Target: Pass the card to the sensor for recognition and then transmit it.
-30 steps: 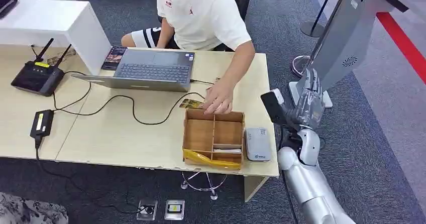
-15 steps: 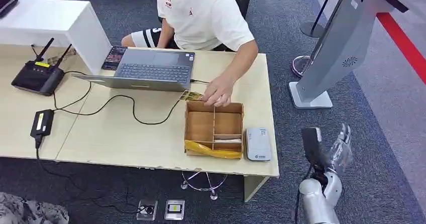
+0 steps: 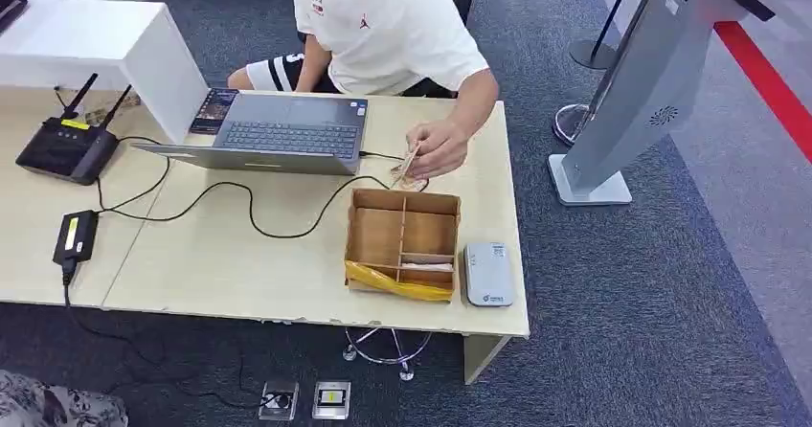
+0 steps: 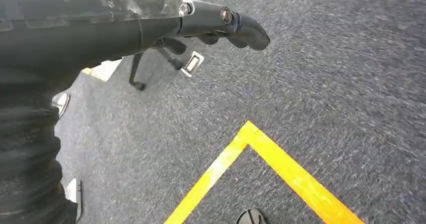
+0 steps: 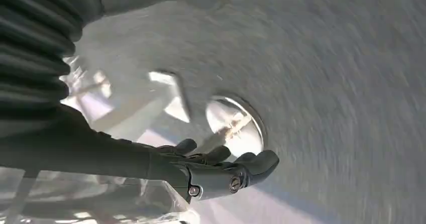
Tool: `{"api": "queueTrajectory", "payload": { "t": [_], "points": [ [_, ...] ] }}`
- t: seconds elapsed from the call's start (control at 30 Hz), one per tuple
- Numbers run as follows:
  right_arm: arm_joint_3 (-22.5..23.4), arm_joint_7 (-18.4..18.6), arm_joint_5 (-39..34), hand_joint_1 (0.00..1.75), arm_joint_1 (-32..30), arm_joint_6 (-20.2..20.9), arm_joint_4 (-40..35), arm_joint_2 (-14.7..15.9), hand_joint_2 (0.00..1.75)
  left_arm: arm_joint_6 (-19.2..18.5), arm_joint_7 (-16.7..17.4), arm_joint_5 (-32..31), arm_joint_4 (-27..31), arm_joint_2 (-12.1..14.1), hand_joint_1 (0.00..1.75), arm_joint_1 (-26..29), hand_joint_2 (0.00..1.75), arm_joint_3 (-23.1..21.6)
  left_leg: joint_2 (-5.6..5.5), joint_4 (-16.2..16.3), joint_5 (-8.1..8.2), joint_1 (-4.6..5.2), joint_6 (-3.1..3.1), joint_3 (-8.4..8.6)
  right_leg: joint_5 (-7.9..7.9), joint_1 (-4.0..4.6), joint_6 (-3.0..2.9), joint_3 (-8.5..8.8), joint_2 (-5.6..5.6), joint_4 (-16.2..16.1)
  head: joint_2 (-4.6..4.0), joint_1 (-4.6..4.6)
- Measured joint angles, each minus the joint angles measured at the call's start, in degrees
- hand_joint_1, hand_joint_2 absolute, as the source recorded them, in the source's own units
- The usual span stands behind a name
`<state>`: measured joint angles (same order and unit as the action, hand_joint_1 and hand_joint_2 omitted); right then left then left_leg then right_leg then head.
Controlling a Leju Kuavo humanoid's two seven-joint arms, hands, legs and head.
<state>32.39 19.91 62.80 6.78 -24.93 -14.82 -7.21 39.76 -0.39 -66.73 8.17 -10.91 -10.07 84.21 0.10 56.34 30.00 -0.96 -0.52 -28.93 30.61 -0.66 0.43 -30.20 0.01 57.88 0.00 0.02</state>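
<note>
Down low, both robot hands hang over grey carpet holding nothing: the left hand [image 4: 221,25] with fingers loosely extended, the right hand [image 5: 221,171] likewise, motion-blurred. Farther off, near the table's [image 3: 239,264] far right edge, a person's hand [image 3: 439,149] pinches the small tan card [image 3: 406,166], tilted, behind the wooden box [image 3: 402,245].

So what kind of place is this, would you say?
Probably an office or a demo hall: a pale wooden desk holding an open grey laptop and a black router, dark grey carpet, and a tall grey kiosk stand beside it.
</note>
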Motion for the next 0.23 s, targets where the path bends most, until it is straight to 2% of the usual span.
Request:
{"api": "queueTrajectory", "payload": {
  "t": [0.1,0.13,0.23],
  "points": [
    [-2.8,0.6,12.4,0.00,-0.8,7.5,1.3,-1.2,1.75,0.0,0.7,-1.7,0.0,-0.1,0.00,0.1,1.75,0.0,-0.03,0.0,-0.02,0.01,-0.02,0.01,-0.01,-0.01,0.00,0.05,-0.02,0.0,-0.02,-0.02],
    [-4.4,0.6,14.9,0.00,-0.9,8.0,1.4,-1.6,1.75,0.0,0.9,-2.2,0.0,-0.1,0.00,0.1,1.75,0.0,-0.02,0.0,-0.02,0.01,-0.02,0.03,-0.02,-0.01,0.00,0.05,-0.01,0.0,-0.02,-0.02],
    [-7.0,0.2,15.7,0.00,-1.0,8.0,1.9,-2.3,1.75,0.0,1.5,-3.2,0.0,-0.3,0.00,0.0,1.75,0.0,-0.02,0.0,-0.03,0.01,-0.02,0.08,-0.02,-0.02,0.00,0.10,-0.01,0.0,-0.02,0.00]
  ]
}}
